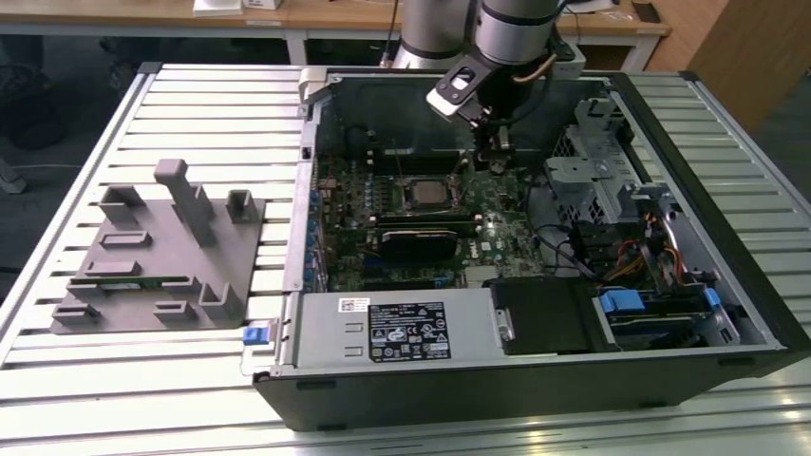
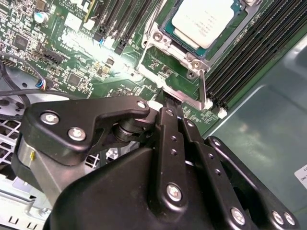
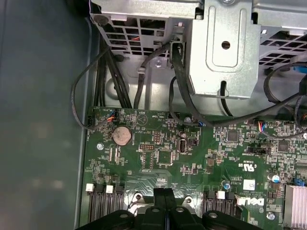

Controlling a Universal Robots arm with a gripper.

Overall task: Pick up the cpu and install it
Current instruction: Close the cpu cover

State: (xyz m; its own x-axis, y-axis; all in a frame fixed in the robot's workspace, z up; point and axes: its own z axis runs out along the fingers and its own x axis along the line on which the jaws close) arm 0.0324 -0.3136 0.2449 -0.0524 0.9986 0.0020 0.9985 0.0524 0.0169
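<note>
The cpu [image 2: 205,20], with a silver-grey top, lies flat inside the metal-framed socket [image 2: 169,48] of the green motherboard [image 2: 91,52]. In the exterior view the cpu [image 1: 424,195] is in the middle of the open computer case. My gripper [image 1: 492,166] hangs just to the exterior view's right of the socket, low over the board. In both wrist views its black fingers are pressed together with nothing between them. Its tip [image 2: 169,98] is at the edge of the socket frame, beside the thin metal lever [image 2: 203,86]. In the first wrist view the gripper [image 3: 164,192] is over the motherboard [image 3: 158,158].
A metal drive cage [image 1: 595,180] with black cables [image 3: 81,96] stands close to the gripper. Black memory slots [image 2: 249,57] run beside the socket. The power supply [image 1: 393,328] fills the exterior view's left part of the case front. A grey parts fixture [image 1: 152,256] lies on the slatted table [image 1: 190,104].
</note>
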